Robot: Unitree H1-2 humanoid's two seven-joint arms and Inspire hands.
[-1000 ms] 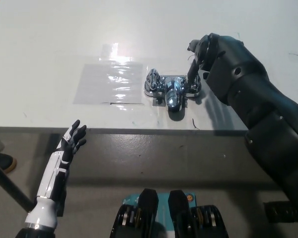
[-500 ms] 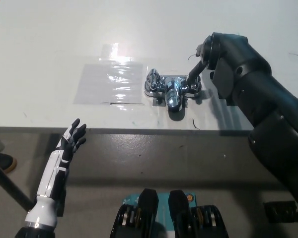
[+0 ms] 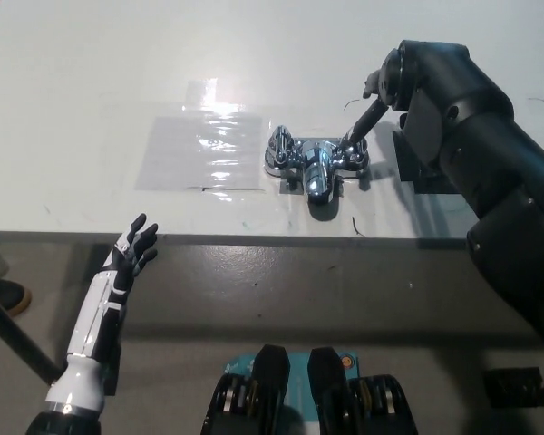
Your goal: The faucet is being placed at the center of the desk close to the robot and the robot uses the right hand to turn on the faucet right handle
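Two hands are seen: the white left hand is held off the desk's near edge, fingers spread, nothing gripped. The faucet is parked mid-desk, close to that edge. The black right hand is pressed on its right handle; whether it's actually gripped can't be told.

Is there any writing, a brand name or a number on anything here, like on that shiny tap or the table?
None can be read in this view.
The faucet: bare chrome, no brand mark showing.
The clear sheet beside it: only glare, no print.
The desk: plain white; the small dark marks near its front edge are scuffs, not letters.
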